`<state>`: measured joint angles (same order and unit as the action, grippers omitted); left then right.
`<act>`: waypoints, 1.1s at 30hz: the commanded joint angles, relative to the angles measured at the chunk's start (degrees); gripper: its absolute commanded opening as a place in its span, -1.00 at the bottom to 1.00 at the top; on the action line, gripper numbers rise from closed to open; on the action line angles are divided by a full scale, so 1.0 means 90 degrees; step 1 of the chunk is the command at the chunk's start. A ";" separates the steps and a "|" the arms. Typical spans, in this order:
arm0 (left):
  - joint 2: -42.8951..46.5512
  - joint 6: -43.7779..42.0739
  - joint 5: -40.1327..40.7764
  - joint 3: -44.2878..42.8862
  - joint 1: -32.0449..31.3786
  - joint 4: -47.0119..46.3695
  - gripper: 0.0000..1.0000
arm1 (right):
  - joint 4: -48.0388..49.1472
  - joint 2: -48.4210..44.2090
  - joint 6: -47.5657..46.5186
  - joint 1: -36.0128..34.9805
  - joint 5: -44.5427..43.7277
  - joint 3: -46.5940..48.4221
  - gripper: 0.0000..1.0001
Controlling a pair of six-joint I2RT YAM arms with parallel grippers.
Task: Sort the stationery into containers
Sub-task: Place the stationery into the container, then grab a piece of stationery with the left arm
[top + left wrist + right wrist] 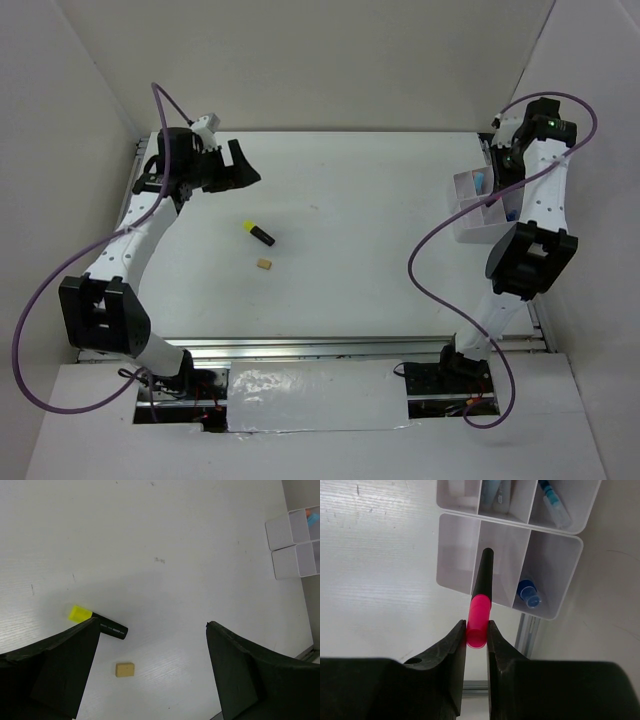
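My right gripper [476, 630] is shut on the pink cap end of a pink highlighter [479, 611]. The highlighter's black end points down into the middle compartment of the white organiser tray [456, 555]. A small blue-capped bottle [529, 592] lies in the compartment beside it, and a clear tube with blue [554, 502] lies in the row beyond. At the table's middle left lie a yellow highlighter [258, 232] and a tan eraser [264, 265]. My left gripper [243, 165] hangs open above and behind them, holding nothing. In its wrist view the yellow highlighter [97, 621] and eraser [125, 669] sit between the fingers.
The tray [470, 205] stands at the table's right edge, close to a metal rail [527, 630] and the white side wall. White walls enclose the table on the left, back and right. The right arm's cable loops over the table's right part.
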<state>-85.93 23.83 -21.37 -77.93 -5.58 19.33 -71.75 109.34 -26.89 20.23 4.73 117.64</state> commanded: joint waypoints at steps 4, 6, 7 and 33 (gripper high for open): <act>-0.0100 -0.0597 -0.0770 -0.0130 0.0083 -0.0166 0.99 | 0.0500 0.0117 0.0360 -0.0089 -0.0506 -0.0181 -0.97; -0.0227 -0.1055 -0.1149 -0.0343 0.0132 0.0068 0.99 | 0.0520 0.0204 0.0400 -0.0119 -0.0682 -0.0142 -0.88; -0.0295 -0.1453 -0.1248 -0.0451 0.0181 0.0223 0.98 | 0.0559 0.0234 0.0420 -0.0138 -0.0730 -0.0132 -0.85; -0.1740 0.1883 0.3497 0.0271 -0.1303 0.1387 0.41 | -0.0075 -0.0712 0.0957 -0.0988 -0.0009 0.0337 0.21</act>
<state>-98.96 36.23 6.92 -74.59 -17.30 33.04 -70.43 108.64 -19.73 11.79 1.93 118.85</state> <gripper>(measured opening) 0.705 0.607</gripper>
